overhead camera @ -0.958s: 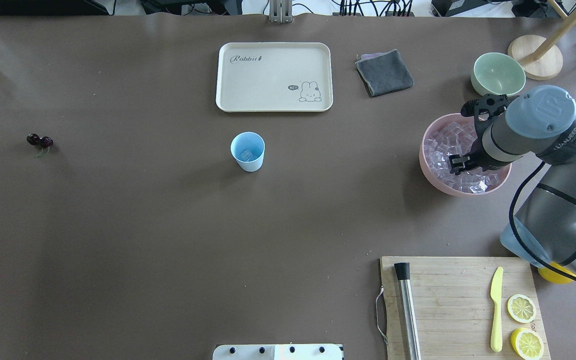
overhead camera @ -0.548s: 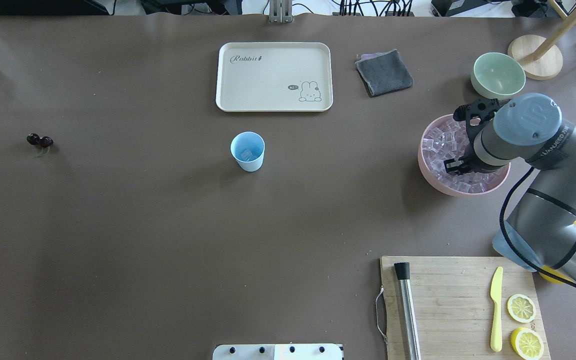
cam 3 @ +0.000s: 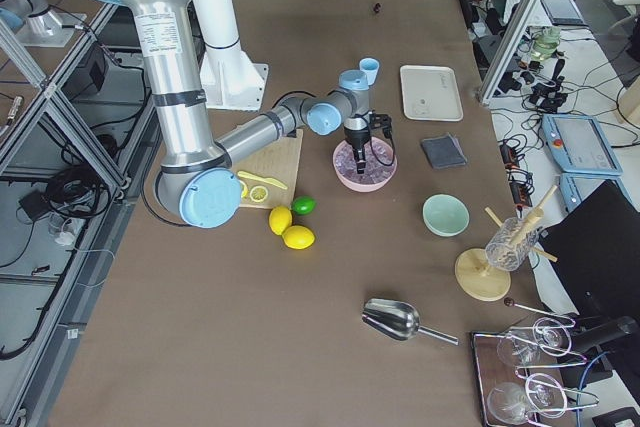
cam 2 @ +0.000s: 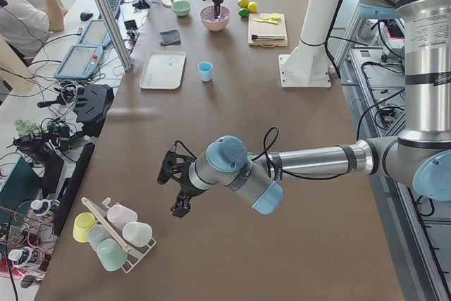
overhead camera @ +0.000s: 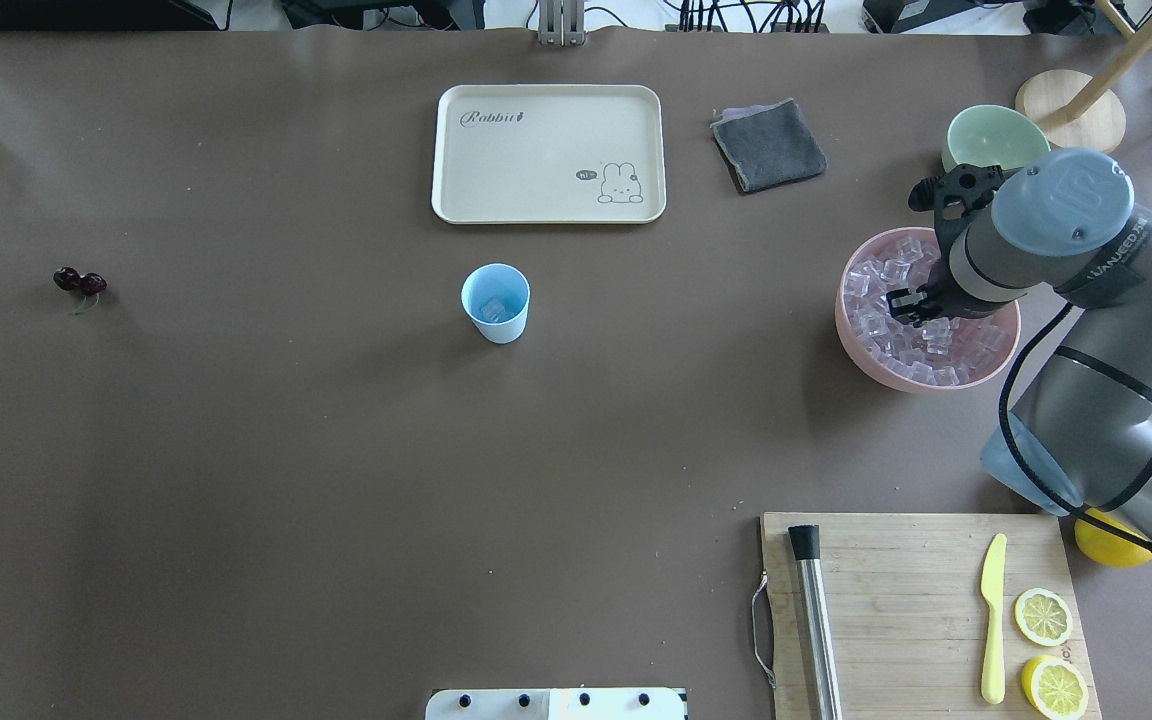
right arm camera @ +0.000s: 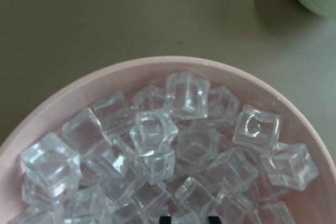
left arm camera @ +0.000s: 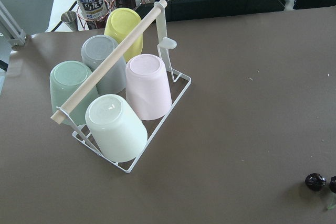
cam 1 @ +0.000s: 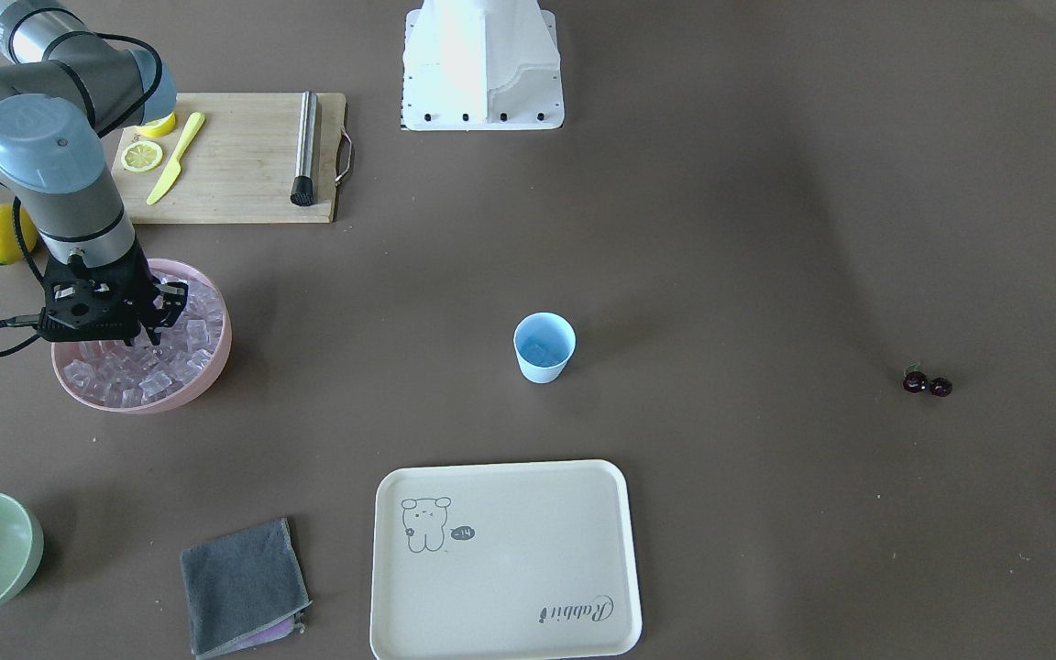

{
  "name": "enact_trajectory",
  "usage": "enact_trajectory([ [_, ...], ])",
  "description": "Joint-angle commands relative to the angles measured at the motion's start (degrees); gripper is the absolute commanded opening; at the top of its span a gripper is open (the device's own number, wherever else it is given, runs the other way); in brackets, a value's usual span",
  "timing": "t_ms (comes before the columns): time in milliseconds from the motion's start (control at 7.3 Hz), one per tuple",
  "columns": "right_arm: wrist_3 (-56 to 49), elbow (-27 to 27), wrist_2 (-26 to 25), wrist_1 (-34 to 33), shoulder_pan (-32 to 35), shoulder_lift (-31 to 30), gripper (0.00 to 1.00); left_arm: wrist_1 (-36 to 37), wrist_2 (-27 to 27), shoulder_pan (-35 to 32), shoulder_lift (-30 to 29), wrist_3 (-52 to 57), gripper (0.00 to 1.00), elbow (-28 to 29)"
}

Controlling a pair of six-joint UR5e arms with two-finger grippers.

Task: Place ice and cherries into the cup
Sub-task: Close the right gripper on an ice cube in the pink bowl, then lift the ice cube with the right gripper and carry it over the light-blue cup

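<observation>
Beyond the cup (overhead camera: 495, 300), script on the cream tray (overhead camera: 536, 170) reads "Rabbit".

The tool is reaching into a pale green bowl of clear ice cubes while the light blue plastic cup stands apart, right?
Not green: the overhead view shows the right tool in the wide pink bowl of clear ice cubes; the light blue cup stands apart.

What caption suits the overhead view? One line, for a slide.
Right gripper poised over ice in the pink bowl; blue cup mid-table, cherries far left.
</observation>
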Motion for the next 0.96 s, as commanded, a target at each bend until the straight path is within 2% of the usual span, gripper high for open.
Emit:
enact_trajectory([
  [0, -0.38, 1.63, 2.78, -0.96, 2.71, 0.32, 0.0, 0.0, 0.01, 0.0, 0.0, 0.0, 0.98, 0.1],
  [274, -0.38, 3.65, 4.02, -2.89, 5.78, 2.4, 0.0, 0.0, 0.01, 0.0, 0.0, -0.18, 0.98, -0.08],
  [548, 0.41, 3.31, 4.47, -7.1, 7.55, 11.43, 0.0, 0.0, -0.51, 0.0, 0.0, -0.35, 0.98, -0.52],
  [822, 4.07, 1.83, 4.12, -7.47, 7.74, 19.78, 0.0, 0.44, -0.61, 0.09, -0.09, -0.35, 0.98, -0.52],
])
